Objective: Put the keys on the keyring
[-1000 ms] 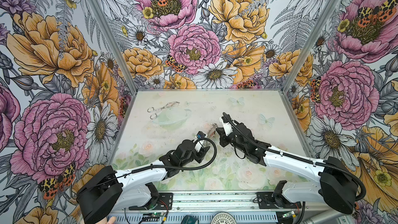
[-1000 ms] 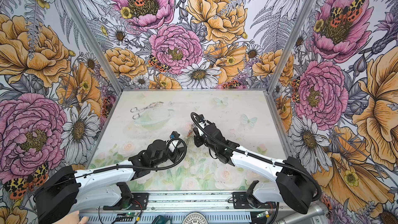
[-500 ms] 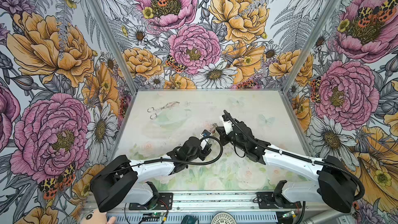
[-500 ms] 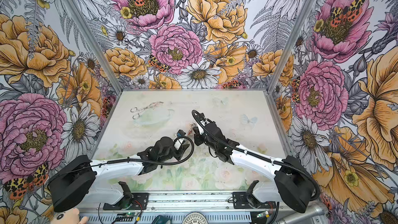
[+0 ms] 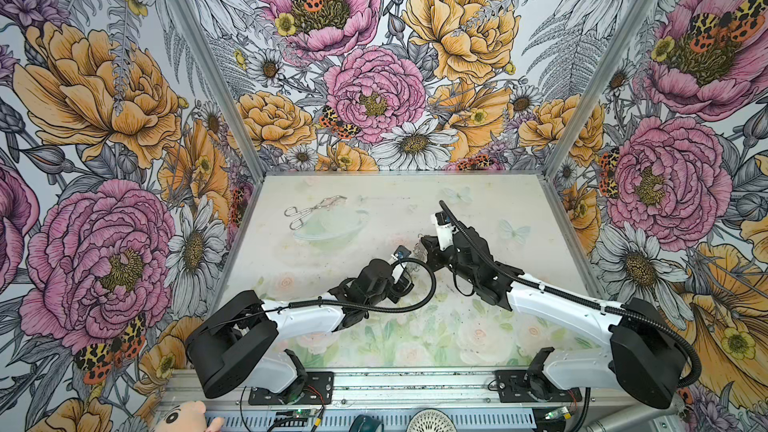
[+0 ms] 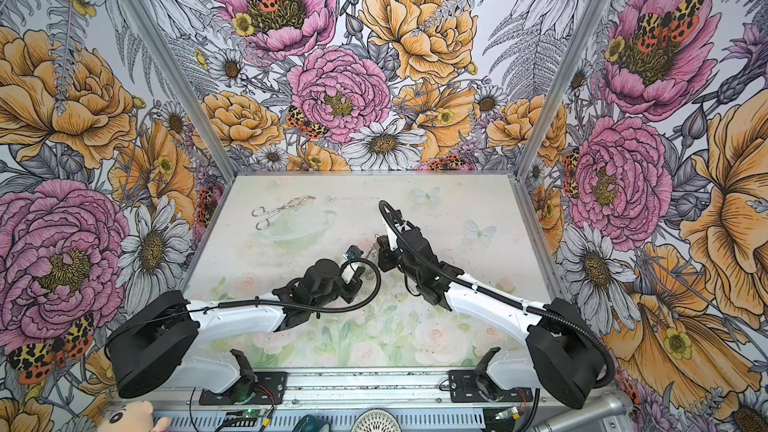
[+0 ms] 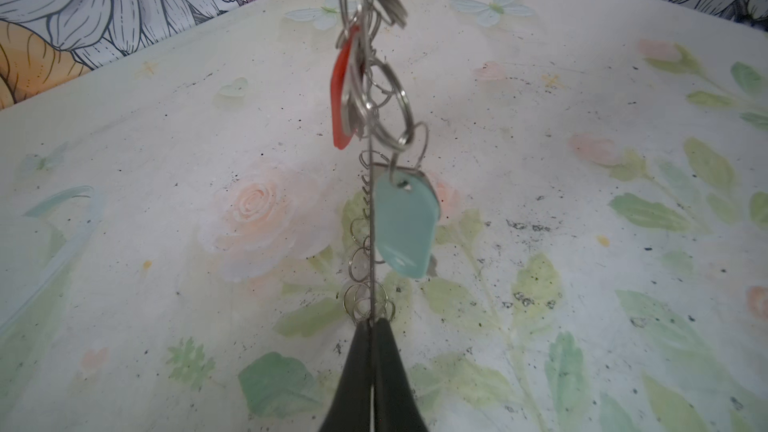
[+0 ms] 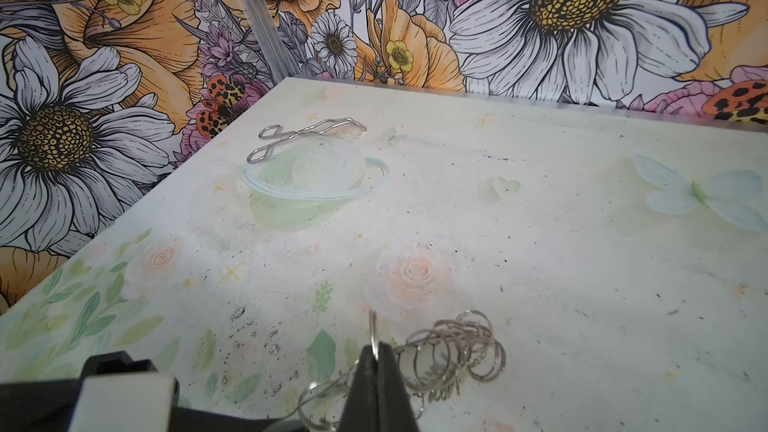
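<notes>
Even bright light, soft shadows; wrist views blurred close up.

The keyring (image 7: 371, 218) is thin, dull grey metal, fringed with glossy wire rings (image 7: 358, 261). The keys (image 7: 352, 114) are silvery metal. Their red tag (image 7: 340, 93) and a teal tag (image 7: 405, 226) are smooth plastic. The tongs (image 8: 297, 133) are polished wire. The counter (image 8: 540, 243) is matt, scuffed and black-speckled.

The red-tagged keys (image 7: 341, 89) hang against the dark keyring (image 7: 371, 243), seen edge-on, fringed with silver rings.
</notes>
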